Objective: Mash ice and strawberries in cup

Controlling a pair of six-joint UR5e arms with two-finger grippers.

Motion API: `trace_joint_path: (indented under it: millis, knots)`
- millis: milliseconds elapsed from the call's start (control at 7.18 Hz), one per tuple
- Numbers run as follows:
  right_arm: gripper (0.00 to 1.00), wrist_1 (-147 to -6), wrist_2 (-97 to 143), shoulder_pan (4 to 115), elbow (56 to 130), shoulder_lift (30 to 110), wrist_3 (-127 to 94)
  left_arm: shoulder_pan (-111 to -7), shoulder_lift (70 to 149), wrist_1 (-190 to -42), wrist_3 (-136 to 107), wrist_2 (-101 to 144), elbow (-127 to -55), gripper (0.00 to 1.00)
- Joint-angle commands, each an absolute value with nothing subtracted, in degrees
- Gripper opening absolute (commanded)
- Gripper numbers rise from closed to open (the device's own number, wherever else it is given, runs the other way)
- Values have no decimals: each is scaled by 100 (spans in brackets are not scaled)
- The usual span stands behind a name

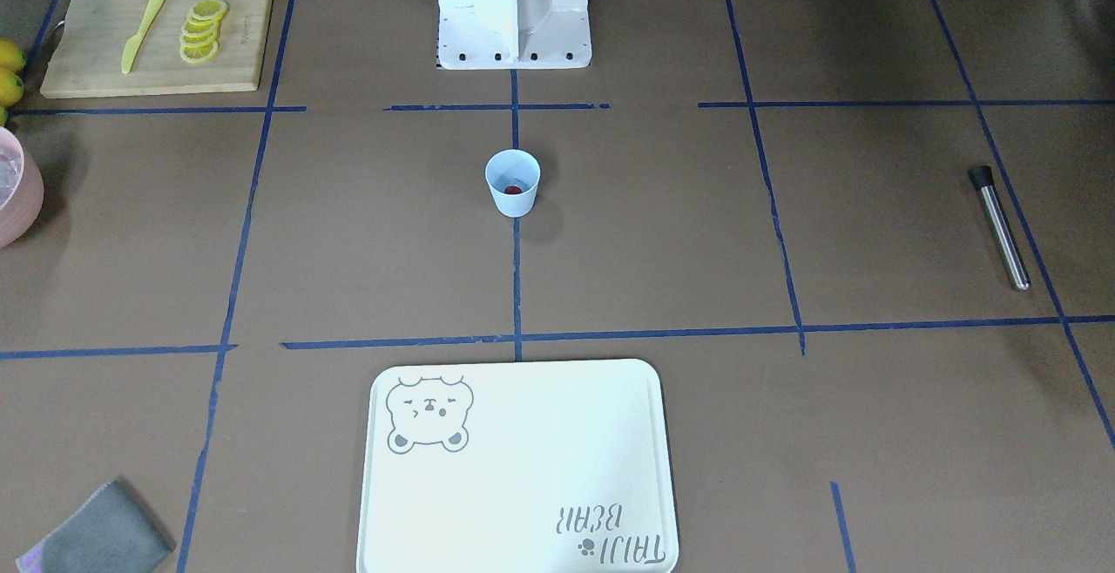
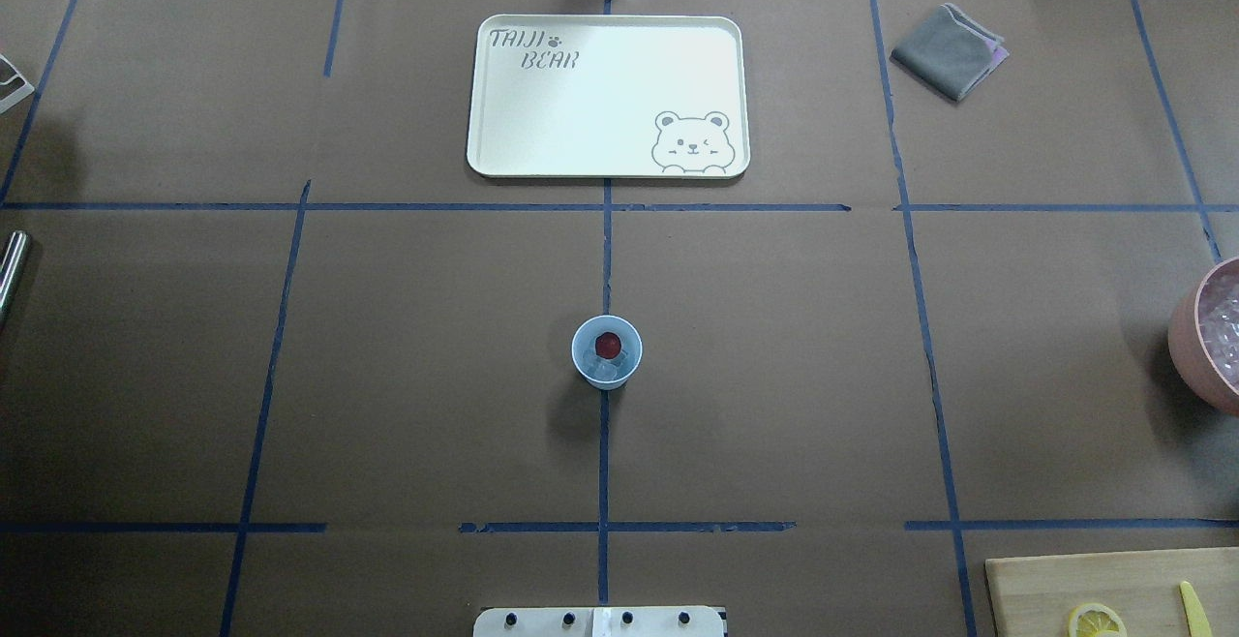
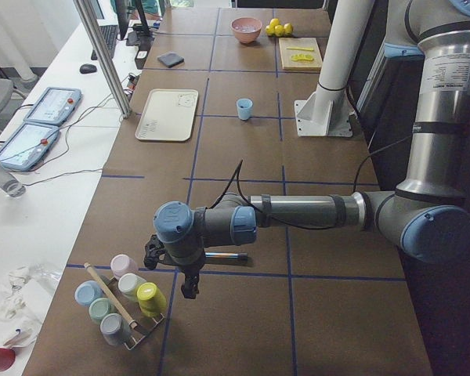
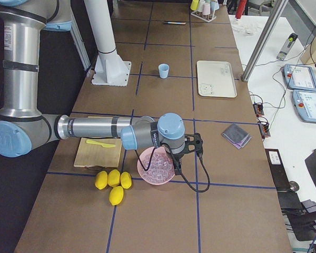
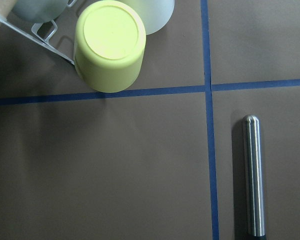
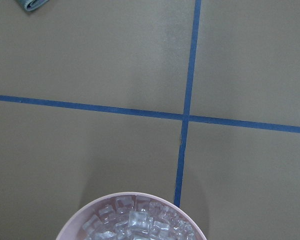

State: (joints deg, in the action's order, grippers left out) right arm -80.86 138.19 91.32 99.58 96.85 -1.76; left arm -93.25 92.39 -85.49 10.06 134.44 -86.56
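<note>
left gripper (image 3: 189, 287): points down above the table, beside an upturned yellow-green plastic cup (image 5: 109, 45); open or closed, cannot tell. right gripper (image 4: 177, 167): points down at the edge of a pink bowl of ice cubes (image 4: 141, 169); grip likewise cannot tell. slim steel rod with black end (image 1: 1000, 226): lies flat, black end toward the robot's base. small light-blue plastic cup (image 1: 513, 204): upright at table centre, mouth up, holding a red strawberry (image 2: 608, 344) and a clear ice chunk (image 2: 606, 367), well apart from both grippers.

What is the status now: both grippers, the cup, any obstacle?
Left gripper beside silver metal rod, right gripper by pink ice bowl; jaws unreadable. Small light-blue plastic cup upright, red strawberry and clear ice chunk inside, unmashed. Nothing near cup.
</note>
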Motion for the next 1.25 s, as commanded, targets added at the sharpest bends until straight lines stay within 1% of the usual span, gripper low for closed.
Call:
trace_joint_path:
  millis: [0, 1115]
  knots:
    - [99, -8077, 13816, 9132, 9958, 9686, -176, -9351, 9229, -8552, 1002, 13439, -8684, 100]
    - [99, -7945, 13729, 9114, 9993, 9756, -211, -9387, 9220, -8587, 1011, 13447, -8719, 100]
